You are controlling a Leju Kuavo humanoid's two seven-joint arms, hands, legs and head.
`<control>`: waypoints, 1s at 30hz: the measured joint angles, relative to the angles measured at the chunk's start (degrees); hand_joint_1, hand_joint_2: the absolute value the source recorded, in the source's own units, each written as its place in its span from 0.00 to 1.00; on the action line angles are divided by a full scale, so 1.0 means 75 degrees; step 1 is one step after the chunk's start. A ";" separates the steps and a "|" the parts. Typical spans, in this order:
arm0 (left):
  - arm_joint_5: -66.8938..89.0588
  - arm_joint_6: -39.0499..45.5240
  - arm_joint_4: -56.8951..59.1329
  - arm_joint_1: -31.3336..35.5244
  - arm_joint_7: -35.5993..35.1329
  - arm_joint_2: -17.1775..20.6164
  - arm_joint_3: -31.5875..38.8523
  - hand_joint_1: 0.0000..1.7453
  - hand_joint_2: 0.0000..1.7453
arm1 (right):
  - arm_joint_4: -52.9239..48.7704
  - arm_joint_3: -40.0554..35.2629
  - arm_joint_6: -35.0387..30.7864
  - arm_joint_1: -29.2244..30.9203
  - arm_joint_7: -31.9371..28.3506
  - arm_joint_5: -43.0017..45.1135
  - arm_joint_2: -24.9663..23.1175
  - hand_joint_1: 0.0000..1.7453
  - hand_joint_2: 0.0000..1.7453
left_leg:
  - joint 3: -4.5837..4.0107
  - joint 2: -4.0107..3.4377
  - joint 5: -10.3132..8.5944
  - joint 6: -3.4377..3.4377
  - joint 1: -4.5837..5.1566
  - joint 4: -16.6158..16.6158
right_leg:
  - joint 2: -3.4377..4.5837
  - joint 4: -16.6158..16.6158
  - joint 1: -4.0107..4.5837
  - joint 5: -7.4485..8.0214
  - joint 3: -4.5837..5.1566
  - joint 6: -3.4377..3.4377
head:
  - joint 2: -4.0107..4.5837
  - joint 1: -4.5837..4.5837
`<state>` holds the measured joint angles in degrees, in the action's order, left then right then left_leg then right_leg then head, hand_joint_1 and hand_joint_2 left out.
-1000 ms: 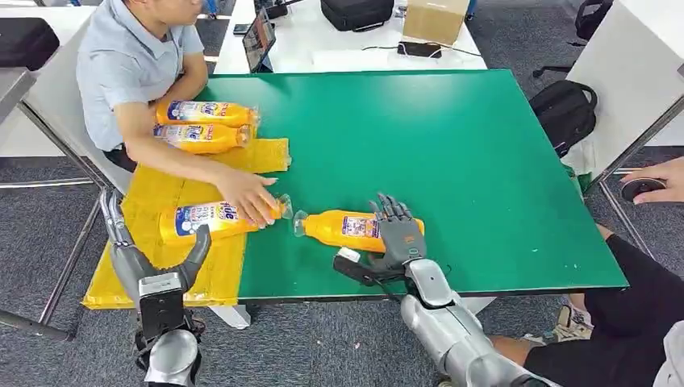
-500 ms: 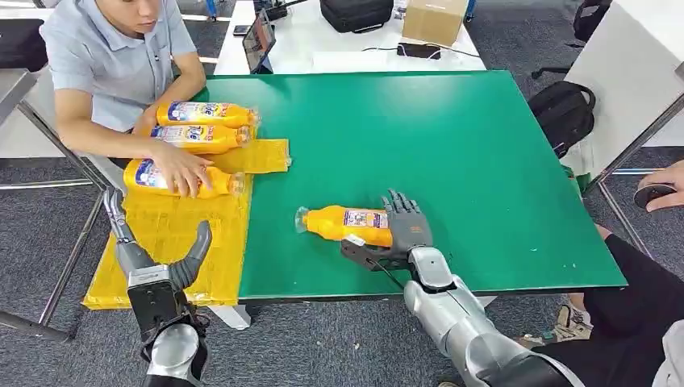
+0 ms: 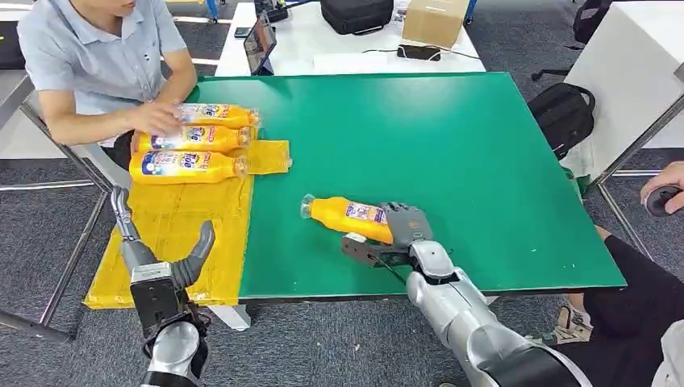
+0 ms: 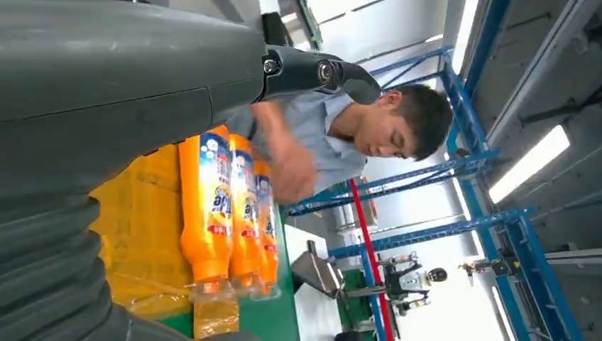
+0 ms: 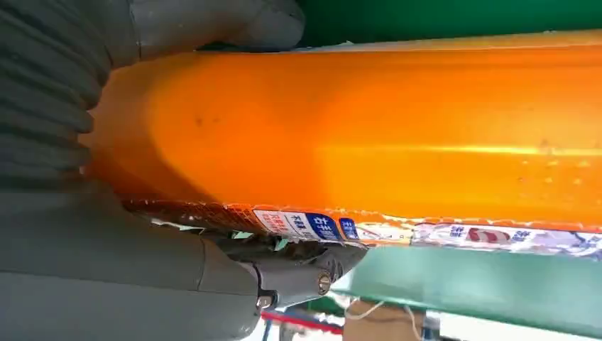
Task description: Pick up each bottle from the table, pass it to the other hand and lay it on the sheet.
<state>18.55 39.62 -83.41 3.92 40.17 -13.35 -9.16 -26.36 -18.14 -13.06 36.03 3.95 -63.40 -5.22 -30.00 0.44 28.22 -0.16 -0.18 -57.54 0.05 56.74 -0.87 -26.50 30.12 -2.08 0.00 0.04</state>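
Observation:
An orange bottle (image 3: 348,216) with a clear cap end lies near the front of the green table (image 3: 452,145). My right hand (image 3: 401,234) grips its base end, and the right wrist view shows the orange bottle (image 5: 369,135) pressed against the palm. Three more orange bottles (image 3: 187,166) lie side by side at the far end of the yellow sheet (image 3: 173,234), also visible as bottles (image 4: 207,206) in the left wrist view. My left hand (image 3: 157,258) hovers open and holding nothing over the sheet's near edge.
A person (image 3: 97,56) sits at the table's left, one hand on the farthest bottles (image 3: 214,115). Another person's hand (image 3: 665,189) shows at the right edge. A black backpack (image 3: 565,109) lies on the floor right of the table. A white desk (image 3: 339,40) stands behind.
The person slid the third bottle up the sheet beside the other two and moved a hand to the far bottles. My right hand closed around the bottle and tilted it slightly.

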 measured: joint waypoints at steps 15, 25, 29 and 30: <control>-0.2721 -0.3437 0.1036 0.0531 -0.0711 0.0146 -0.0315 0.00 1.00 | -0.1287 0.0912 0.0299 -0.1108 -0.5594 0.4801 -0.0166 1.00 1.00 | -0.0010 -0.0021 -0.0007 -0.0001 -0.0005 0.0001 | 0.0024 0.0001 0.0008 0.0024 0.0015 0.0011 | 0.0000 -0.0006; -0.4006 -0.5818 0.1396 0.0367 -0.0067 -0.0070 -0.0183 0.00 1.00 | -0.5284 0.0071 -0.1137 -0.2710 -0.5606 0.6830 -0.0210 1.00 1.00 | -0.0077 -0.0029 -0.0004 -0.0001 0.0001 0.0000 | 0.0027 0.0003 0.0002 0.0023 0.0082 0.0011 | 0.0000 -0.0006; -0.4049 -0.6312 0.1222 0.0197 -0.0029 -0.0102 -0.0160 0.00 1.00 | -0.6258 -0.0438 -0.1300 -0.3092 -0.5606 0.6842 -0.0166 1.00 1.00 | -0.0094 -0.0023 -0.0004 -0.0001 -0.0002 0.0001 | 0.0022 0.0001 0.0004 0.0023 0.0097 0.0011 | 0.0000 -0.0003; -0.3957 -0.6514 0.1136 0.0114 -0.0023 -0.0102 -0.0148 0.00 1.00 | -0.6374 -0.0531 -0.1315 -0.3123 -0.5606 0.6880 -0.0151 1.00 1.00 | -0.0094 -0.0025 -0.0005 -0.0001 -0.0002 0.0002 | 0.0023 0.0001 0.0004 0.0023 0.0098 0.0011 | 0.0000 -0.0003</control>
<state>-11.12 -9.23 -74.89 4.78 40.00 -14.12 -10.27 -74.16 -22.12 -22.93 12.61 -38.10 -11.80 -6.36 -30.71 0.25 28.18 -0.17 -0.20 -57.52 0.22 56.75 -0.84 -26.32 30.85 -2.00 0.00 0.02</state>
